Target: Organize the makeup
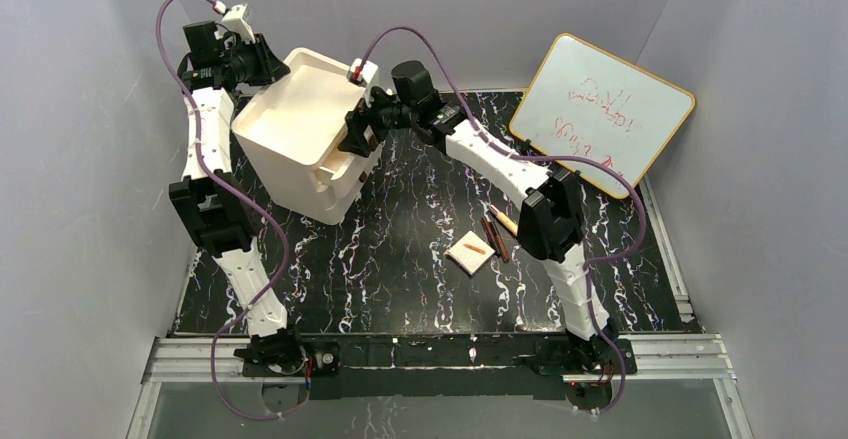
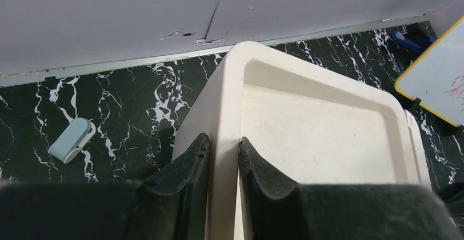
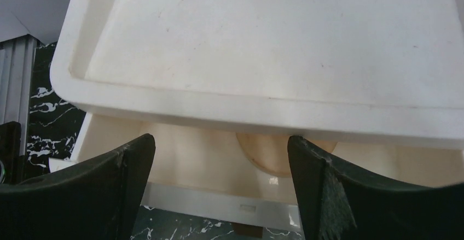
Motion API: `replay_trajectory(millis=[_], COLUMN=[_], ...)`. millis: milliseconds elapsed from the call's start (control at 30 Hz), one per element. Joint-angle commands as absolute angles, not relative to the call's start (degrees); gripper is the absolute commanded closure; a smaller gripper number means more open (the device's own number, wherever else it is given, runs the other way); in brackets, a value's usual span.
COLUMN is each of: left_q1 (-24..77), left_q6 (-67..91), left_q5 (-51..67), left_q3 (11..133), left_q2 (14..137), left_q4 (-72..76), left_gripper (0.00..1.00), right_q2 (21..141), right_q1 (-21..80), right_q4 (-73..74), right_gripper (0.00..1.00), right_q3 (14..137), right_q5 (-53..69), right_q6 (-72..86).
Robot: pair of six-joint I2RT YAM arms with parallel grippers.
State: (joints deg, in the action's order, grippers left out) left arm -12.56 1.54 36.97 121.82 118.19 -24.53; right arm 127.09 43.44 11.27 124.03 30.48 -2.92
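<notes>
Here left claw (image 2: 223, 141) clamps the box rim (image 2: 225, 87); right claw (image 3: 220, 141) gapes before a drawer (image 3: 191, 155) half-hiding a tan disc (image 3: 268, 155).

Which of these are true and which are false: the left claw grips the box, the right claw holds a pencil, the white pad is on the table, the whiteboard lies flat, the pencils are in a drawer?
1. The left claw is clamped on the rim of the cream drawer box. True.
2. The right claw is shut on a pencil. False: it is open and empty, facing the box's open top drawer.
3. The white square pad lies on the table. True.
4. The whiteboard lies flat mid-table. False: it leans at the back right.
5. The pencil sticks are in a drawer. False: they lie on the table beside the pad.
</notes>
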Motion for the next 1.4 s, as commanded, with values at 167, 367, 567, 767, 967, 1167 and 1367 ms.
replay_trajectory(millis=[167, 367, 567, 767, 967, 1167, 1367], left_q1=[-9.58, -9.49, -9.49, -9.34, -8.75, -8.53, -8.18], left_q6=[1.27, 1.10, 0.38, 0.57, 0.37, 0.26, 0.26], left_q5=[37.80, 37.59, 36.74, 36.80, 36.61, 36.56, 36.38], left_q3=[122.17, 122.26, 122.05, 122.08, 121.80, 121.56, 121.56], left_q2=[117.65, 118.35, 118.21, 118.18, 117.56, 116.99, 117.25], left_q4=[-33.69, -33.97, -34.51, -34.60, -34.82, -35.01, -35.49], left_gripper=[1.00, 1.00, 1.00, 1.00, 1.00, 1.00, 1.00], right_q2=[124.06, 112.09, 102.85, 102.57, 110.43, 120.21, 127.36], right_q1=[47.11, 47.08, 47.02, 46.94, 45.63, 45.43, 45.39], right_q4=[-0.30, -6.85, -11.45, -11.87, -13.36, -11.74, -8.55], right_gripper=[0.02, 0.02, 0.02, 0.02, 0.02, 0.02, 0.02], right_q3=[117.26, 104.97, 90.81, 84.43, 89.11, 102.04, 114.66], right_q5=[26.83, 19.90, 16.58, 15.67, 16.72, 18.95, 20.71], right_q6=[-1.73, -6.07, -5.08, -4.83, -4.07, -2.92, -1.69])
